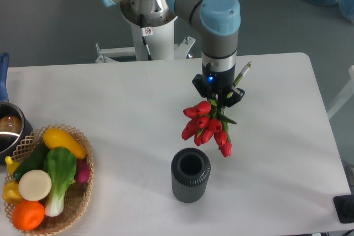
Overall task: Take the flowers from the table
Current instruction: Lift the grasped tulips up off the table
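A robotics lab or test room: the arm's white pedestal (148,37) is bolted behind a plain white table (110,98), well left of the gripper (220,99) sits a basket of toy vegetables (47,181), and grey floor (44,20) surrounds everything.

A dark ribbed vase (191,174) is standing upright just below the hanging flowers (207,127), blocking the path toward the front edge. A wicker basket (77,203) of toy vegetables is occupying the bench's (127,103) front left corner, well apart. Bare white bench is lying to the right.
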`<state>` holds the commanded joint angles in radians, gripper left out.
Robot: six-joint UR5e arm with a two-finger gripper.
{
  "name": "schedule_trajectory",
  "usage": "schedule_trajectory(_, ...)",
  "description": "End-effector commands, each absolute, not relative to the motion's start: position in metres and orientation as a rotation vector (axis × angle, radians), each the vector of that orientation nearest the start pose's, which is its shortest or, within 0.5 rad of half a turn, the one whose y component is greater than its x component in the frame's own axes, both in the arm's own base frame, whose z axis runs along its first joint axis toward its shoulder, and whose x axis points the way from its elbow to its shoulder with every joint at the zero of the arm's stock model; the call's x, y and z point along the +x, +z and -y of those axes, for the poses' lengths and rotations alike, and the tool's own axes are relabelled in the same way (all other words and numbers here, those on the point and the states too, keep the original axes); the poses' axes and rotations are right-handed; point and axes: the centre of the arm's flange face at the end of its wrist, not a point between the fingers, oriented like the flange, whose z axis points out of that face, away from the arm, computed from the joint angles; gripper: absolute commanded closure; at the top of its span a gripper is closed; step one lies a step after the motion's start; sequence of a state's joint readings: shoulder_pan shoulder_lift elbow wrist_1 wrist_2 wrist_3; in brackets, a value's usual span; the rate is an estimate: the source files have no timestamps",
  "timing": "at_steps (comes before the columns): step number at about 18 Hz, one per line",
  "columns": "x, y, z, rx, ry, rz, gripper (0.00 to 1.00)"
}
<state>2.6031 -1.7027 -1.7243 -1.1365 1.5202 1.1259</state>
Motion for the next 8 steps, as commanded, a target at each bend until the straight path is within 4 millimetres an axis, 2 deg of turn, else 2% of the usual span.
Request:
schedule_trajectory(5,-0.405,0.417,-0.398,-3.025,0.138,-0.235,0.93)
schedule_trajectory(8,-0.406,0.421,-0.395,-3.025,0.141,-0.231,0.93)
